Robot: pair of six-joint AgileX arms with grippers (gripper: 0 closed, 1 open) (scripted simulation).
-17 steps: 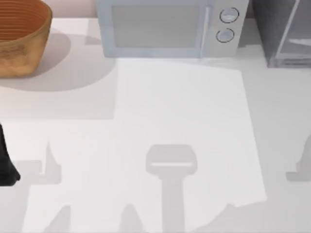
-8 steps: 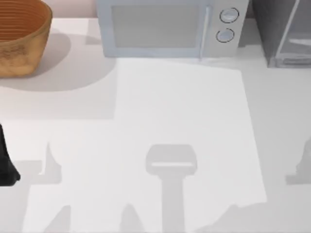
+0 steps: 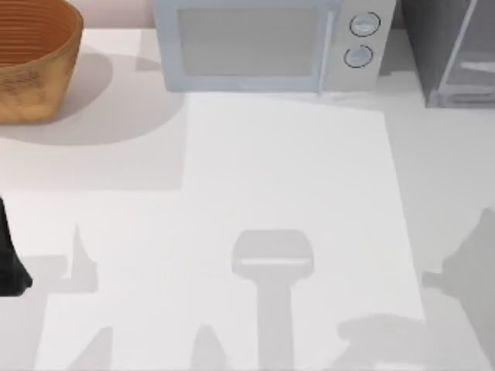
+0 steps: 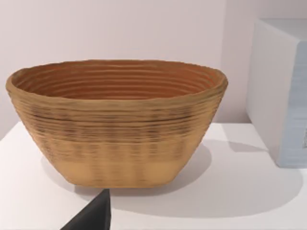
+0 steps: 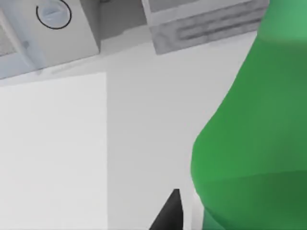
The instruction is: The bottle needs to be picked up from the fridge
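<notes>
The green bottle (image 5: pixel 254 134) looms close in the right wrist view, above the white table. My right gripper (image 5: pixel 225 218) is shut on it, and one dark fingertip (image 5: pixel 169 214) shows beside its body. The bottle's cap and label are out of the picture. Beyond the bottle is the foot of the dark grey fridge (image 5: pixel 206 24). Seen from above, the fridge (image 3: pixel 452 54) stands at the table's far right corner. My left arm (image 3: pixel 9 263) is parked at the table's left edge.
A light grey microwave (image 3: pixel 263 42) with two round knobs stands at the back middle, left of the fridge. A woven basket (image 3: pixel 31 58) sits at the back left and faces the left wrist camera (image 4: pixel 117 124). The right arm's shadow (image 3: pixel 464 270) lies on the table's right side.
The right arm's shadow at the table's right edge has grown and spread leftward and toward the front. The left arm has not moved.
</notes>
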